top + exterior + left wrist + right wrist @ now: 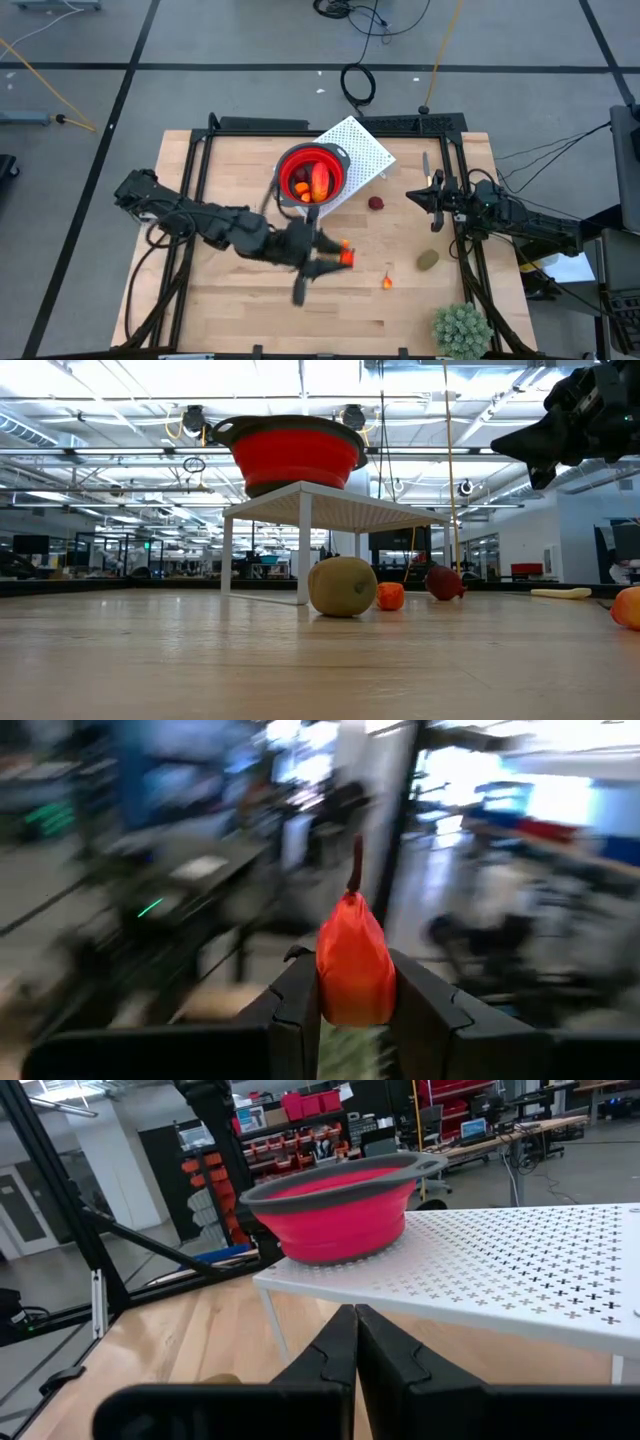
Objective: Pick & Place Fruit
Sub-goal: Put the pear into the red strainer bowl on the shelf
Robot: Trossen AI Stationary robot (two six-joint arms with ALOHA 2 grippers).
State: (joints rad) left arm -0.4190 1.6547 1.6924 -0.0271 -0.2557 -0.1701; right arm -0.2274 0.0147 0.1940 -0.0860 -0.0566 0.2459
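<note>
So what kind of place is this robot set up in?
Most likely a robotics lab or workshop in a big industrial hall: a wooden table framed by dark rails, loose cables on the grey floor, and red parts bins on shelves behind.

The worktop (250,310) is pale, matt wood planks. A glossy red bowl (335,1215) with a matt grey rim sits on a white perforated metal stand (520,1275).

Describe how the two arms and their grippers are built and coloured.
Both arms are black, jointed, with thin black cables looped along them. The left gripper has two flat, dark, blocky fingers. The right gripper has the same dark fingers, angular with stepped inner edges. No markings show.
</note>
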